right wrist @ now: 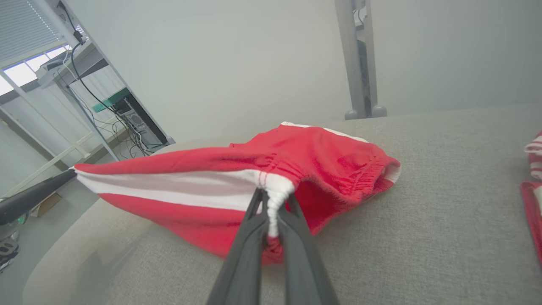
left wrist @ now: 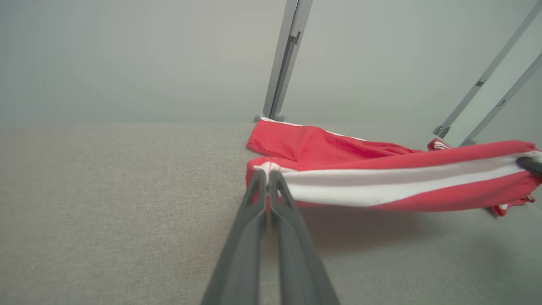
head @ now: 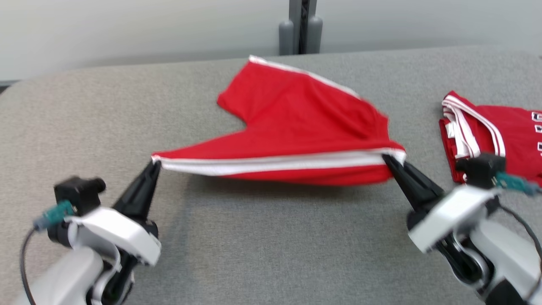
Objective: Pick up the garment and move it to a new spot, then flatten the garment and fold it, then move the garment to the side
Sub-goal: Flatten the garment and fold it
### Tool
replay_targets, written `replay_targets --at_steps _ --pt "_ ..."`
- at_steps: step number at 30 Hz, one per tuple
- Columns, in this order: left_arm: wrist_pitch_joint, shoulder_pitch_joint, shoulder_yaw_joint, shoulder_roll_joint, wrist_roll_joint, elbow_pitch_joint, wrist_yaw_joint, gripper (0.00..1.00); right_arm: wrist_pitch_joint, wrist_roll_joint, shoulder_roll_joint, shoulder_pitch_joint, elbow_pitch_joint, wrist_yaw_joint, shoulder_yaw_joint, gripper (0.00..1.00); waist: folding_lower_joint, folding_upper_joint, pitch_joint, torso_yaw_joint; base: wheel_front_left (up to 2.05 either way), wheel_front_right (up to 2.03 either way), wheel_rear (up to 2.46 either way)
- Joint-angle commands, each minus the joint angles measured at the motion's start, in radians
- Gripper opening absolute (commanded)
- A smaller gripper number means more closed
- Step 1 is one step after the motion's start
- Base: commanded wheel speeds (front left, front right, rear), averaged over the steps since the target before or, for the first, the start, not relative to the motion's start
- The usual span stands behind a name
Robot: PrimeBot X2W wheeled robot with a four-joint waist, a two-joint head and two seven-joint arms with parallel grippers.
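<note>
The garment [head: 296, 123] is a pair of red shorts with white side stripes, stretched between my two grippers above the grey table [head: 254, 237]. Its near edge hangs in the air while its far part rests on the table. My left gripper [head: 155, 163] is shut on the garment's left corner [left wrist: 264, 169]. My right gripper [head: 388, 160] is shut on the white waistband end [right wrist: 275, 192]. In the left wrist view the garment [left wrist: 381, 178] runs off to the right, where the other gripper's dark tip [left wrist: 529, 164] pinches it.
A second red and white garment [head: 491, 127] lies folded at the table's right side, close behind my right wrist. A grey post [head: 301, 25] stands at the table's far edge. Shelving with cables [right wrist: 106, 97] stands beyond the table's left end.
</note>
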Motion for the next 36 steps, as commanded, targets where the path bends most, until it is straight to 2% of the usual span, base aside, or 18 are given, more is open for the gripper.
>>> replay_targets --at_steps 1,4,9,15,20,27,33,34,36 --pt "-0.008 0.029 0.007 0.007 0.019 -0.020 0.013 0.00 -0.006 -0.042 -0.020 0.045 -0.026 0.000 -0.031 0.00 0.0000 0.0000 -0.025 0.016 0.00 0.00 0.00" --pt "-0.013 0.107 0.033 -0.003 0.033 -0.077 0.044 0.00 -0.006 -0.135 -0.026 0.170 -0.086 0.000 -0.120 0.00 0.0000 0.0000 -0.030 0.023 0.00 0.00 0.00" --pt "-0.014 0.243 0.113 -0.028 0.079 -0.163 0.086 0.00 -0.006 -0.247 0.006 0.349 -0.175 0.000 -0.278 0.00 0.0000 0.0000 -0.040 0.025 0.00 0.00 0.00" --pt "-0.015 0.374 0.171 -0.052 0.162 -0.239 0.124 0.00 -0.006 -0.338 0.029 0.486 -0.233 0.000 -0.376 0.00 0.0000 0.0000 -0.058 0.020 0.00 0.00 0.00" --pt "-0.015 0.399 0.201 -0.071 0.198 -0.263 0.113 0.00 -0.006 -0.360 0.042 0.529 -0.258 0.000 -0.412 0.00 0.0000 0.0000 -0.060 0.019 0.00 0.00 0.00" --pt "-0.003 0.335 0.200 -0.058 0.233 -0.243 0.097 0.00 -0.006 -0.353 0.052 0.496 -0.239 0.000 -0.405 0.00 0.0000 0.0000 -0.051 0.015 0.00 0.00 0.00" --pt "0.038 0.204 0.193 -0.050 0.257 -0.203 0.063 0.00 -0.006 -0.354 0.075 0.402 -0.189 0.000 -0.399 0.00 0.0000 0.0000 0.015 -0.007 0.00 0.00 0.00" --pt "0.053 0.154 0.192 -0.048 0.266 -0.169 0.042 0.00 -0.006 -0.358 0.089 0.360 -0.170 0.000 -0.390 0.00 0.0000 0.0000 0.044 -0.020 0.00 0.00 0.00" --pt "0.056 0.126 0.193 -0.055 0.262 -0.152 0.030 0.00 -0.006 -0.360 0.094 0.339 -0.159 0.000 -0.393 0.00 0.0000 0.0000 0.057 -0.026 0.00 0.00 0.00"
